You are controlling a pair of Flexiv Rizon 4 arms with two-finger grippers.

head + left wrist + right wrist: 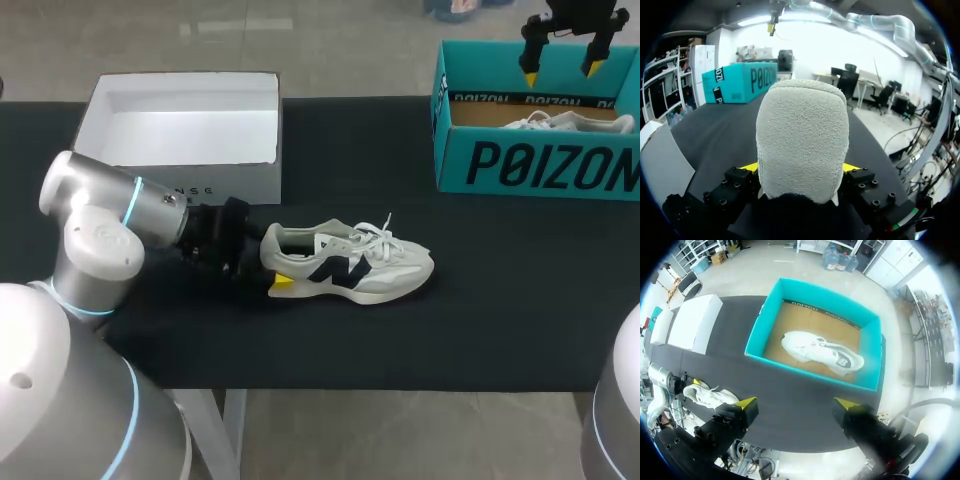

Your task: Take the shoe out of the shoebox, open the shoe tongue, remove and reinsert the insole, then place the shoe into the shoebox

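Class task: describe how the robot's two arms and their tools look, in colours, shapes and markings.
Both the left arm and the right arm have rounded silver-grey casings with glowing light-blue rings at the joints. The left tool and the right tool are black and blocky, dotted with small bolts, and each has two fingers ending in bright yellow tips.

Black-covered surface (500, 330) across the middle of the head view, from 9 to 3 o'clock. Pale grey floor (350, 40) past its far edge at 12 o'clock and again below the near edge at 6 o'clock. Light metal leg (232, 430) at 7 o'clock.
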